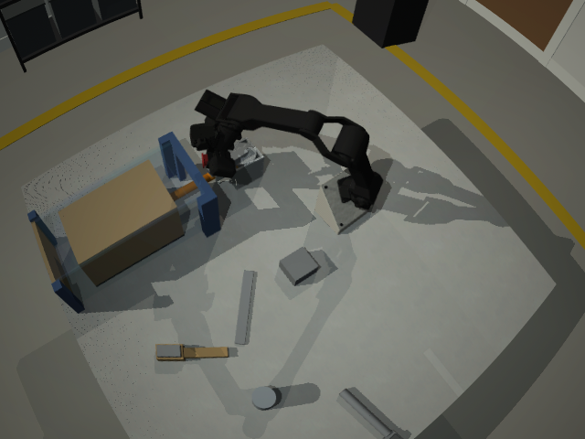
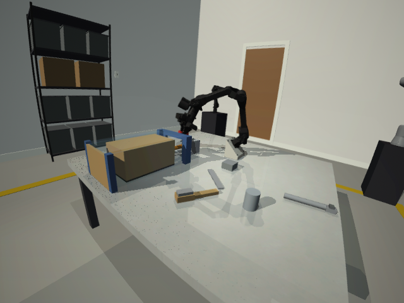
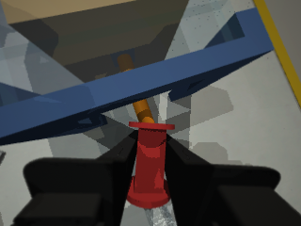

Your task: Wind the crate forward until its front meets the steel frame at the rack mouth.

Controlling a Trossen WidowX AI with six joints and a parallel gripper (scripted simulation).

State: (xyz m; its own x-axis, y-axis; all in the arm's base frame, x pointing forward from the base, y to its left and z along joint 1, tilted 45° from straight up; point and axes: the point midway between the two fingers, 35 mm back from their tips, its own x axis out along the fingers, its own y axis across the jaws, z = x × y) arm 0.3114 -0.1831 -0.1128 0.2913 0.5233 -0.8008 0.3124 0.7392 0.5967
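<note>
The tan crate (image 1: 120, 212) (image 2: 148, 160) (image 3: 89, 40) sits flat inside the clear-panelled cubby. A gap shows between its front and the blue steel frame (image 1: 188, 171) (image 2: 186, 149) (image 3: 141, 84). An orange strap (image 1: 187, 189) (image 2: 178, 147) (image 3: 140, 106) runs from the crate under the frame's top bar toward the winch. The silver winch (image 1: 253, 165) (image 2: 196, 146) stands just outside the frame, partly hidden by the arm. My gripper (image 3: 149, 135) is shut on the red grip (image 1: 204, 160) (image 2: 183, 132) of the winch handle, beside the frame. The handle's key and the winch's top hole are hidden.
On the bench lie a grey block (image 1: 298, 265) (image 2: 229, 165), a flat grey bar (image 1: 245, 306) (image 2: 215, 178), a wooden-handled tool (image 1: 205, 352) (image 2: 205, 194) and a grey rod tool (image 1: 366, 411) (image 2: 306, 201). A grey cylinder (image 1: 264, 398) (image 2: 251, 199) stands upright.
</note>
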